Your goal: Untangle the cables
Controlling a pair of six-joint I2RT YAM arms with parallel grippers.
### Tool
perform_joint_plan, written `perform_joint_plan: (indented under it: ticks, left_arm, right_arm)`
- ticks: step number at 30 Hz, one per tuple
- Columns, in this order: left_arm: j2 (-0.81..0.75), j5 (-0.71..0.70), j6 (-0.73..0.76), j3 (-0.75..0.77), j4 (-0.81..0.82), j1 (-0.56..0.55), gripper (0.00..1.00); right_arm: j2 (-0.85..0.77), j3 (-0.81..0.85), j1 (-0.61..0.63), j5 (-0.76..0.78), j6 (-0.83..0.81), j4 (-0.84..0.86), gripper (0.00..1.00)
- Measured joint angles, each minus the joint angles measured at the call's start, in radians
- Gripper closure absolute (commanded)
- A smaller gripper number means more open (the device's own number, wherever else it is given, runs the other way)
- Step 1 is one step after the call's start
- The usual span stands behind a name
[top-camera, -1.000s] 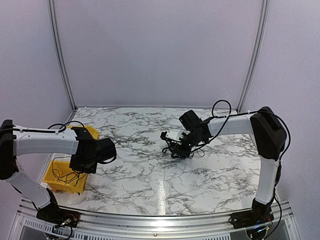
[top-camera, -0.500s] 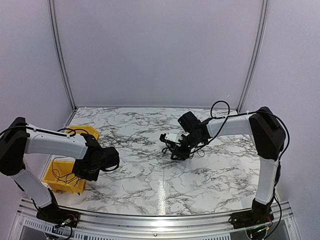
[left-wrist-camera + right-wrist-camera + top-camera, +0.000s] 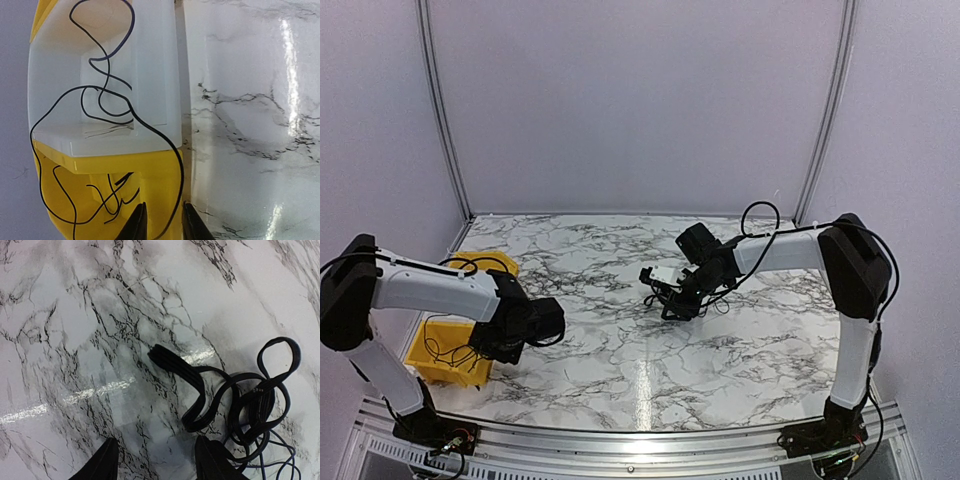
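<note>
Reference landmark: the yellow plastic bin (image 3: 445,372) beside the left arm. The main tangled bunch of thin black cables (image 3: 698,300) lies on the white marble-patterned table (image 3: 620,370), well to the right of the bin. The right gripper (image 3: 159,462) hangs just over the bunch, so the right arm is much the nearer of the two. Its jaws are released and stand wide, with nothing between them. In the right wrist view the bunch sits off to one side of the jaws, beyond the finger on the right of that view and not in the gap. Its most prominent part, a flat black ribbon-like loop (image 3: 199,382), runs diagonally to the jaw line. Judgement: the right gripper must shift sideways toward the bunch, and probably turn, before closing can catch a strand. A separate thin black wire (image 3: 182,177) is draped over the bin's rim and down its wall, partly inside the bin. The left gripper (image 3: 164,225) is at the bin with its jaws a narrow gap apart, and this wire runs lengthwise down into the gap. The gap looks wider than the wire, so no clamp is evident.
</note>
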Motion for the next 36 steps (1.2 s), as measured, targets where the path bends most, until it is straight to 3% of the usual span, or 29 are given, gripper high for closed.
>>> perform_joint_plan:
  ticks: [7, 16, 36]
  left_arm:
    - [0.01, 0.0, 0.026, 0.046, -0.003, -0.065, 0.73]
    - [0.095, -0.034, 0.023, 0.04, -0.006, -0.069, 0.74]
    - [0.162, -0.132, -0.014, 0.04, -0.036, -0.07, 0.99]
  right_arm:
    - [0.0, 0.0, 0.0, 0.0, -0.001, -0.001, 0.47]
    - [0.01, 0.0, 0.0, -0.003, -0.003, -0.004, 0.48]
    - [0.013, 0.0, 0.0, -0.01, -0.003, -0.005, 0.48]
